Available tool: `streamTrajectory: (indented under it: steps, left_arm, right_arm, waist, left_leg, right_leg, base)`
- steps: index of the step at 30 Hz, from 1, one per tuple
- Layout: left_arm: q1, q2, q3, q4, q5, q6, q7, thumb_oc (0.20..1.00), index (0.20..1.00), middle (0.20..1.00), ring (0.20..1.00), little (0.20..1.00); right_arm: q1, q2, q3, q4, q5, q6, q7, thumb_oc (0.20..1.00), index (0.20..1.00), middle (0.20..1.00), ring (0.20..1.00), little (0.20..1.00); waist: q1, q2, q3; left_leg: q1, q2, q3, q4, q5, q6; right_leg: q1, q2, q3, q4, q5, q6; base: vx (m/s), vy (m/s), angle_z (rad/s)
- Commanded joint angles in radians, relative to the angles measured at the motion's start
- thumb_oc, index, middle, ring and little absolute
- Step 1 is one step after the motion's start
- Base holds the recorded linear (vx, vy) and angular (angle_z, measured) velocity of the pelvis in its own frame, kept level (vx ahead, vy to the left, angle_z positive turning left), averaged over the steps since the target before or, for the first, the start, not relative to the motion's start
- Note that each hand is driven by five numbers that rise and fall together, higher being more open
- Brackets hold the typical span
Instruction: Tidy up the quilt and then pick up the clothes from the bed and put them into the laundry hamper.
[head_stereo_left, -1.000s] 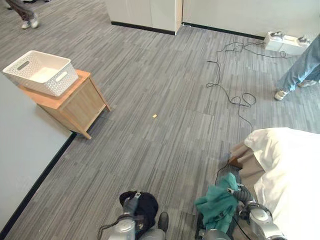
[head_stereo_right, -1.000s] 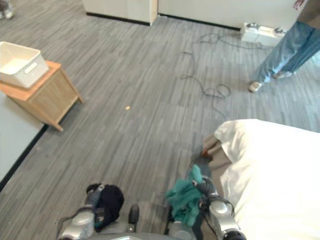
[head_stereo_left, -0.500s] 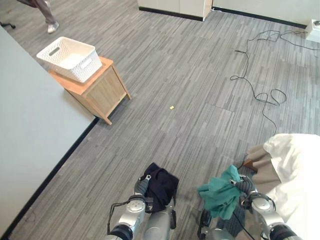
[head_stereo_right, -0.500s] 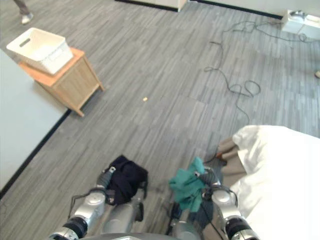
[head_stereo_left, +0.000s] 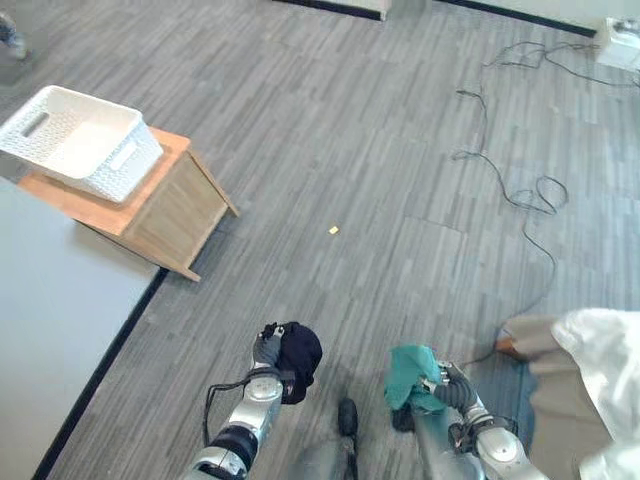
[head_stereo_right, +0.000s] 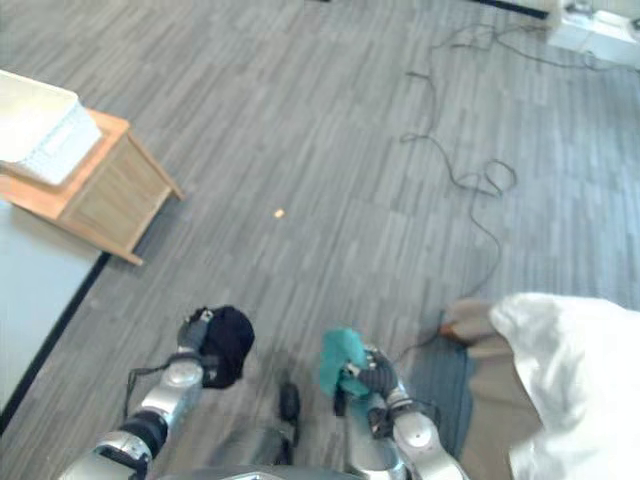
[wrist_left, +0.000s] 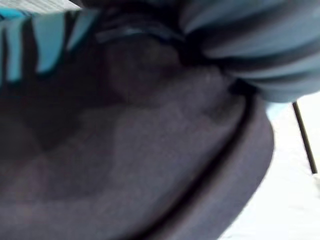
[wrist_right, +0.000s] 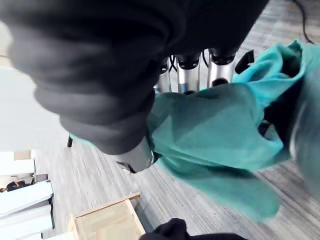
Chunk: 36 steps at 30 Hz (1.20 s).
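While carrying: my left hand (head_stereo_left: 268, 352) clenches a bundled black garment (head_stereo_left: 297, 348); my right hand (head_stereo_left: 452, 385) grips a crumpled teal cloth (head_stereo_left: 410, 365).
Hamper bearing: white perforated plastic basket (head_stereo_left: 75, 141) lies far left, nearer my left hand.

Teal garment (head_stereo_left: 410, 375), black garment (head_stereo_left: 297, 348), white perforated hamper (head_stereo_left: 78, 140), light wood cabinet (head_stereo_left: 170, 215), grey striped floor (head_stereo_left: 330, 150).
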<state>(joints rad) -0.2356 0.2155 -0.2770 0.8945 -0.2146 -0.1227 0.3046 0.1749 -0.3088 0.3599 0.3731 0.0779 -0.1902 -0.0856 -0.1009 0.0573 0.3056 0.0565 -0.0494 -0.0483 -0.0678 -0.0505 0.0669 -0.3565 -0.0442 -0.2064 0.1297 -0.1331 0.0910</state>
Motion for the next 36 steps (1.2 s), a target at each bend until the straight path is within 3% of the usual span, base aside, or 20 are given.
streamTrajectory:
  steps: [1,4,5,6,7,8,10,11,13,14,16,18,20,24,25,26,29,31,33,36]
  left_arm:
    - [-0.015,-0.008,0.008,0.012,0.060,-0.033,-0.001,0.200,0.200,0.200,0.200,0.200]
    - [0.013,-0.032,0.015,0.063,0.083,-0.034,-0.025,0.200,0.200,0.200,0.200,0.200]
    - [0.027,-0.046,0.017,0.068,0.078,-0.037,-0.026,0.200,0.200,0.200,0.200,0.200]
    - [0.047,-0.066,0.029,0.088,0.048,-0.049,-0.039,0.200,0.200,0.200,0.200,0.200]
    - [0.047,-0.065,0.029,0.088,0.048,-0.049,-0.039,0.200,0.200,0.200,0.200,0.200]
    - [0.038,-0.065,0.023,0.080,0.038,-0.061,-0.044,0.200,0.200,0.200,0.200,0.200]
    - [0.024,-0.067,0.012,0.063,0.032,-0.064,-0.038,0.200,0.200,0.200,0.200,0.200]
    - [-0.015,-0.026,-0.012,0.094,0.051,-0.046,-0.122,0.200,0.200,0.200,0.200,0.200]
    - [0.042,-0.014,-0.018,0.001,0.113,-0.046,-0.108,0.200,0.200,0.200,0.200,0.200]
    - [0.077,-0.016,-0.007,-0.012,0.119,-0.037,-0.115,0.200,0.200,0.200,0.200,0.200]
    - [0.072,-0.017,0.001,-0.002,0.131,-0.030,-0.119,0.200,0.200,0.200,0.200,0.200]
    - [0.049,-0.026,0.001,0.017,0.136,-0.020,-0.114,0.200,0.200,0.200,0.200,0.200]
    - [0.039,-0.030,0.008,0.040,0.109,-0.022,-0.121,0.200,0.200,0.200,0.200,0.200]
    - [0.058,-0.019,-0.002,0.046,0.104,-0.027,-0.116,0.200,0.200,0.200,0.200,0.200]
    - [0.061,-0.012,-0.004,0.040,0.102,-0.026,-0.109,0.200,0.200,0.200,0.200,0.200]
    - [0.055,-0.006,-0.004,0.049,0.098,-0.028,-0.092,0.200,0.200,0.200,0.200,0.200]
    - [0.047,-0.011,-0.019,0.061,0.107,-0.029,-0.085,0.200,0.200,0.200,0.200,0.200]
    - [0.052,-0.013,-0.033,0.070,0.119,-0.034,-0.084,0.200,0.200,0.200,0.200,0.200]
    - [0.044,-0.012,-0.035,0.076,0.134,-0.037,-0.078,0.200,0.200,0.200,0.200,0.200]
    - [0.019,-0.004,-0.013,0.126,0.139,-0.038,-0.082,0.200,0.200,0.200,0.200,0.200]
  right_arm:
    - [-0.030,0.001,-0.043,-0.022,0.006,-0.027,-0.001,0.200,0.200,0.200,0.200,0.200]
    - [-0.030,-0.008,-0.038,0.015,0.007,-0.016,0.019,0.200,0.200,0.200,0.200,0.200]
    - [-0.033,-0.013,-0.040,0.041,0.017,-0.017,0.027,0.200,0.200,0.200,0.200,0.200]
    - [-0.055,-0.028,-0.051,0.079,0.030,-0.009,0.050,0.200,0.200,0.200,0.200,0.200]
    - [-0.056,-0.028,-0.051,0.079,0.030,-0.009,0.050,0.200,0.200,0.200,0.200,0.200]
    - [-0.090,-0.036,-0.048,0.106,0.034,-0.003,0.055,0.200,0.200,0.200,0.200,0.200]
    - [-0.143,-0.045,-0.032,0.184,0.034,0.004,0.039,0.200,0.200,0.200,0.200,0.200]
    - [-0.482,-0.353,-0.207,0.433,0.277,0.083,0.150,0.200,0.200,0.200,0.200,0.200]
    - [-0.234,-0.286,-0.165,0.256,0.234,0.015,0.136,0.200,0.200,0.200,0.200,0.200]
    - [-0.183,-0.288,-0.160,0.196,0.217,-0.010,0.164,0.200,0.200,0.200,0.200,0.200]
    - [-0.197,-0.283,-0.144,0.196,0.209,-0.019,0.163,0.200,0.200,0.200,0.200,0.200]
    - [-0.246,-0.263,-0.148,0.248,0.208,-0.018,0.137,0.200,0.200,0.200,0.200,0.200]
    - [-0.273,-0.220,-0.130,0.284,0.198,-0.009,0.123,0.200,0.200,0.200,0.200,0.200]
    - [-0.271,-0.109,-0.119,0.336,0.189,-0.021,0.091,0.200,0.200,0.200,0.200,0.200]
    - [-0.274,-0.090,-0.115,0.332,0.189,-0.023,0.083,0.200,0.200,0.200,0.200,0.200]
    - [-0.279,-0.071,-0.115,0.318,0.192,-0.029,0.072,0.200,0.200,0.200,0.200,0.200]
    - [-0.271,-0.068,-0.114,0.306,0.179,-0.031,0.061,0.200,0.200,0.200,0.200,0.200]
    - [-0.262,-0.066,-0.108,0.297,0.165,-0.027,0.055,0.200,0.200,0.200,0.200,0.200]
    - [-0.255,-0.066,-0.110,0.291,0.155,-0.022,0.048,0.200,0.200,0.200,0.200,0.200]
    - [-0.245,-0.066,-0.112,0.291,0.146,-0.009,0.053,0.200,0.200,0.200,0.200,0.200]
  waist:
    - [-0.051,-0.002,-0.014]
    - [-0.048,-0.011,-0.037]
    - [-0.052,-0.004,-0.039]
    - [-0.028,-0.003,-0.032]
    - [-0.030,-0.004,-0.035]
    - [0.000,-0.027,-0.010]
    - [0.055,-0.076,0.008]
    - [0.114,-0.086,-0.015]
    - [0.138,-0.092,-0.011]
    - [0.157,-0.093,-0.039]
    - [0.174,-0.084,-0.050]
    - [0.197,-0.085,-0.068]
    - [0.225,-0.092,-0.096]
    - [0.261,-0.137,-0.103]
    - [0.248,-0.123,-0.095]
    - [0.207,-0.090,-0.079]
    - [0.157,-0.076,-0.070]
    - [0.128,-0.074,-0.071]
    - [0.101,-0.074,-0.074]
    - [0.055,-0.068,-0.089]
  left_leg:
    - [0.112,0.008,0.020,-0.019,-0.137,-0.072]
    - [0.196,-0.004,-0.001,0.038,-0.193,-0.070]
    - [0.188,-0.003,-0.005,0.129,-0.166,-0.091]
    - [0.100,-0.008,0.026,0.411,-0.044,-0.147]
    - [0.097,-0.010,0.024,0.410,-0.042,-0.147]
    - [-0.017,-0.019,0.025,0.623,0.036,-0.169]
    - [-0.159,-0.005,0.081,0.774,0.009,-0.156]
    - [-0.215,0.024,0.080,0.809,-0.014,-0.157]
    - [-0.251,0.040,0.156,0.606,-0.050,-0.142]
    - [-0.258,0.056,0.187,0.354,-0.043,-0.127]
    - [-0.259,0.076,0.223,0.203,0.042,-0.140]
    - [-0.304,0.116,0.349,0.088,0.055,-0.134]
    - [-0.280,0.112,0.364,0.062,0.090,-0.117]
    - [-0.197,0.016,0.291,0.076,0.052,-0.032]
    - [-0.134,0.008,0.249,0.040,0.040,-0.017]
    - [-0.043,0.017,0.154,-0.016,0.023,-0.011]
    - [0.012,0.025,0.061,-0.019,-0.007,-0.027]
    - [0.052,0.025,-0.012,-0.019,-0.046,-0.044]
    - [0.091,0.031,-0.073,-0.019,-0.092,-0.066]
    - [0.177,0.040,-0.140,0.000,-0.162,-0.078]
  right_leg:
    - [0.056,-0.049,0.018,-0.173,0.152,0.096]
    - [0.083,-0.043,0.017,-0.167,0.165,0.071]
    - [0.105,-0.040,0.015,-0.146,0.171,0.058]
    - [0.191,-0.039,-0.007,-0.134,0.160,0.013]
    - [0.188,-0.041,-0.008,-0.134,0.160,0.013]
    - [0.238,-0.050,-0.019,-0.135,0.151,-0.013]
    - [0.324,-0.067,-0.045,-0.164,0.118,-0.026]
    - [0.382,-0.063,-0.073,-0.200,0.107,-0.017]
    - [0.429,-0.054,-0.077,-0.217,0.068,-0.006]
    - [0.471,-0.040,-0.086,-0.217,0.028,0.010]
    - [0.504,-0.021,-0.100,-0.217,-0.005,0.018]
    - [0.572,-0.013,-0.149,-0.217,-0.062,0.025]
    - [0.621,-0.012,-0.172,-0.217,-0.041,0.039]
    - [0.553,-0.150,-0.194,0.207,0.157,0.162]
    - [0.481,-0.155,-0.152,0.341,0.208,0.153]
    - [0.343,-0.106,-0.066,0.448,0.163,0.121]
    - [0.262,-0.088,-0.073,0.364,0.111,0.091]
    - [0.229,-0.102,-0.071,0.155,0.092,0.072]
    - [0.205,-0.098,-0.005,-0.096,0.119,0.079]
    - [0.154,-0.094,0.103,-0.166,0.174,0.118]
  base:
    - [0.64,-0.011,1.10]
    - [0.59,-0.097,0.43]
    - [0.77,-0.240,0.33]
    - [0.55,-0.180,0.46]
    - [0.46,-0.224,0.57]
    - [0.27,-0.203,0.60]
    - [0.50,-0.324,0.30]
    - [0.57,-0.270,-0.14]
    - [0.72,-0.061,0.12]
    - [0.62,0.074,0.40]
    - [0.54,0.063,0.11]
    - [0.67,0.033,-0.44]
    - [0.68,0.097,0.11]
    - [0.63,0.223,0.57]
    - [0.84,0.246,1.27]
    - [0.66,0.162,1.31]
    - [0.57,0.002,1.84]
    - [0.68,-0.129,2.10]
    - [0.70,-0.159,1.66]
    - [0.73,-0.132,1.50]
